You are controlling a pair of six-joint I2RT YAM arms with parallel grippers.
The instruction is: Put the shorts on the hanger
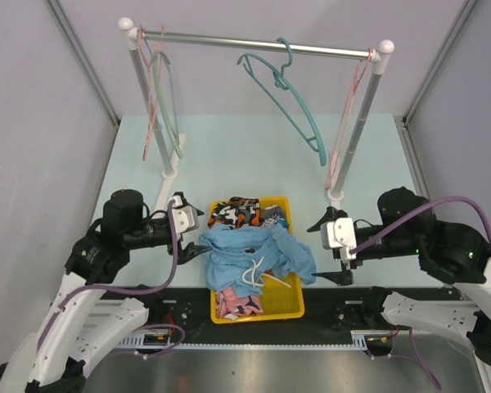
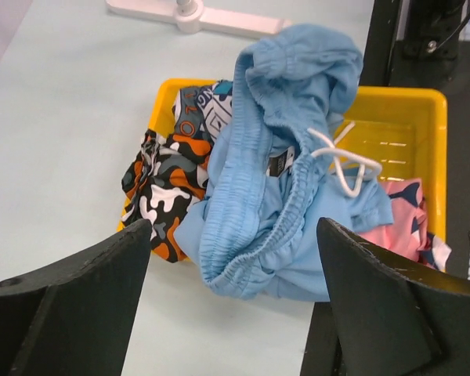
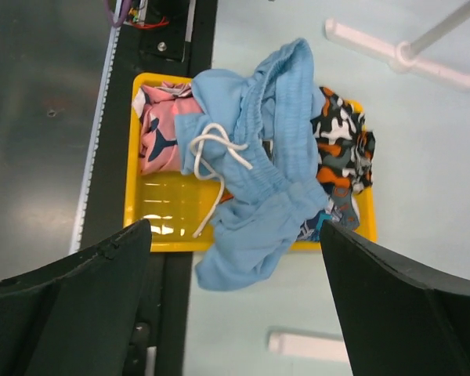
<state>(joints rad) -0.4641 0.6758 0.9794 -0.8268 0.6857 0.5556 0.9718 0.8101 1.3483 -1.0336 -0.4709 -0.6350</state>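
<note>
- Across the yellow plastic tray [image 2: 407, 117], the crumpled light blue shorts [image 2: 258, 196] are draped, with a white drawstring looped on top.
- Left hand [image 2: 233, 227] and right hand [image 3: 236, 225] are held wide open, gripping nothing.

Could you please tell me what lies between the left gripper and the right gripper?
The top view shows a yellow plastic tray there, with light blue fabric shorts heaped in it, spilling over both sides.

Ahead of me lies a pale mint tabletop [image 1: 229, 155]. A yellow plastic tray [image 1: 297, 304] sits at its near edge, partly over the black front strip [image 1: 315, 296]. Light blue fabric shorts [image 1: 254, 246] spill over the tray's rim onto the tabletop. Behind stand the white clothes rack's two feet [image 1: 170, 173].
</note>
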